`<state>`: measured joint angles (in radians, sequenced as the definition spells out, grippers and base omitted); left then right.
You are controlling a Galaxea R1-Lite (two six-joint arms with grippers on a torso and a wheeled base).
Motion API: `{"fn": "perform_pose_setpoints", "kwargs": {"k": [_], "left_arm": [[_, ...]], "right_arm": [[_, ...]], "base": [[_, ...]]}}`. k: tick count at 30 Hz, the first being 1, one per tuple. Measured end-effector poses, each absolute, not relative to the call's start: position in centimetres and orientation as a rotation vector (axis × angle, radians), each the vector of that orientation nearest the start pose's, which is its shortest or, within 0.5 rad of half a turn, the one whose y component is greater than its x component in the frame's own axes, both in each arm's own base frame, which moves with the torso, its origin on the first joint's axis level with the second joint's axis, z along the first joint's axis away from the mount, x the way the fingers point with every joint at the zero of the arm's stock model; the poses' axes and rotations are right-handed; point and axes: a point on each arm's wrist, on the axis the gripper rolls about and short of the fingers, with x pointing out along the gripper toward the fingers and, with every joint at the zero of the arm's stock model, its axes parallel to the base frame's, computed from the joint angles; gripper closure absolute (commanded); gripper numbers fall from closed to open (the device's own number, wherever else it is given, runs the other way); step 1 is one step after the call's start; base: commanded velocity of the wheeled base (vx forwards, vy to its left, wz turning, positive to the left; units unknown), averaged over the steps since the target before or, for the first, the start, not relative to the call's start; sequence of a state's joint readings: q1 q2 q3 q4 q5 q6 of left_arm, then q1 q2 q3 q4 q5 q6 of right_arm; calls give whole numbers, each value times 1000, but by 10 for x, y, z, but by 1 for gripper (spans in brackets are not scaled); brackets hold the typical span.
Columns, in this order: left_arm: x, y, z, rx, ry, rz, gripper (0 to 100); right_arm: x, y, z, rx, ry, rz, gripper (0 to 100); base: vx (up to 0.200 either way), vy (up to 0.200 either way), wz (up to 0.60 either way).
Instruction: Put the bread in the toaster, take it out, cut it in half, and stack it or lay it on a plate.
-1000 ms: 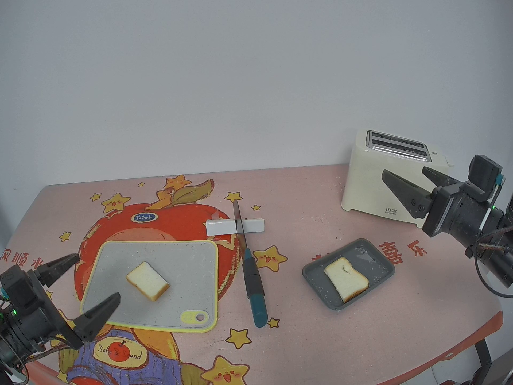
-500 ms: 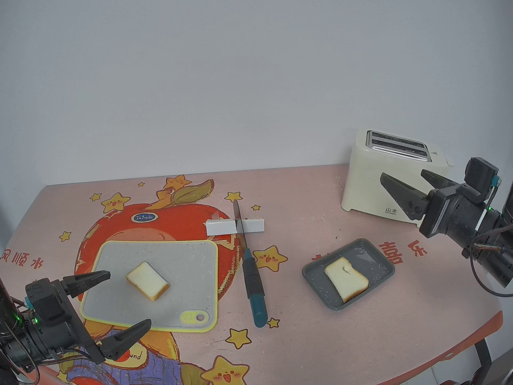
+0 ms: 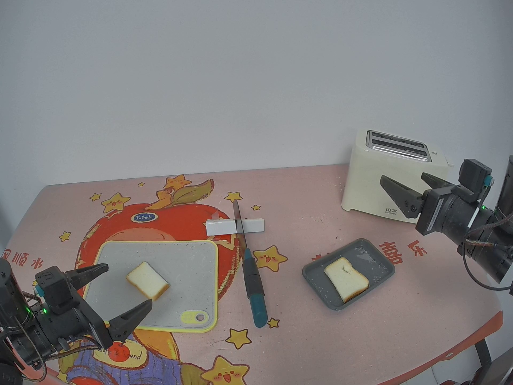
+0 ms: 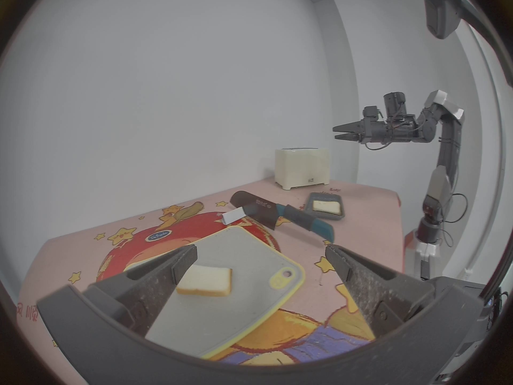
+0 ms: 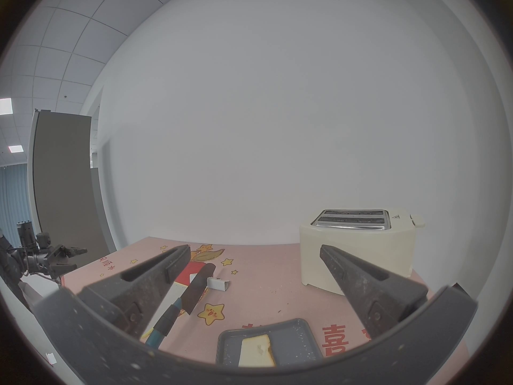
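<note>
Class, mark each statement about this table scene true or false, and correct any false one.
1. A bread piece lies on the cutting board. True.
2. The knife lies between the cutting board and the grey tray. True.
3. The toaster holds bread. False: its slots look empty.
4. The left gripper is shut on bread. False: its fingers are open, holding nothing.
5. The grey tray is empty. False: a second bread piece lies in it.

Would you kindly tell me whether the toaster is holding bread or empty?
Empty, it seems: both slots of the toaster show only dark wire guides, with no bread in them.
</note>
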<state>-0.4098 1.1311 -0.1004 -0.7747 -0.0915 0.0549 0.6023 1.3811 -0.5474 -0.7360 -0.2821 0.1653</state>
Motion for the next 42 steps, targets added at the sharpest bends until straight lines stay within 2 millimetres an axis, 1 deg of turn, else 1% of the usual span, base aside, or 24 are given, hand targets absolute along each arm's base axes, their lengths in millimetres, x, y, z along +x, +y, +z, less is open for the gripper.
{"fn": "perform_pose_setpoints", "kwargs": {"k": [5,11,14,21,25,26,31,34,38,42], "left_arm": [[118,-52,134,2,272,-408,0],[126,-55,144,-179,288,-293,0],[129,-56,142,-213,357,-243,0],[130,-56,133,-245,582,-141,0],[130,-55,137,-247,678,-93,0],[132,-56,143,-250,698,-73,0],[139,-58,160,-265,665,-49,0],[143,-60,165,-270,649,-43,0],[148,-61,165,-253,644,1,0],[154,-62,160,-224,659,53,0]], "right_arm": [[186,119,204,117,125,305,0],[188,120,200,112,139,300,0],[189,119,199,110,142,294,0],[191,117,200,114,138,281,0],[191,117,201,117,133,276,0],[191,116,202,117,130,274,0],[190,116,202,115,130,274,0],[189,115,201,110,133,273,0],[188,114,197,86,142,274,0],[187,114,195,77,147,274,0]], "base": [[0,0,0],[0,0,0],[0,0,0],[0,0,0],[0,0,0],[0,0,0],[0,0,0],[0,0,0],[0,0,0],[0,0,0]]}}
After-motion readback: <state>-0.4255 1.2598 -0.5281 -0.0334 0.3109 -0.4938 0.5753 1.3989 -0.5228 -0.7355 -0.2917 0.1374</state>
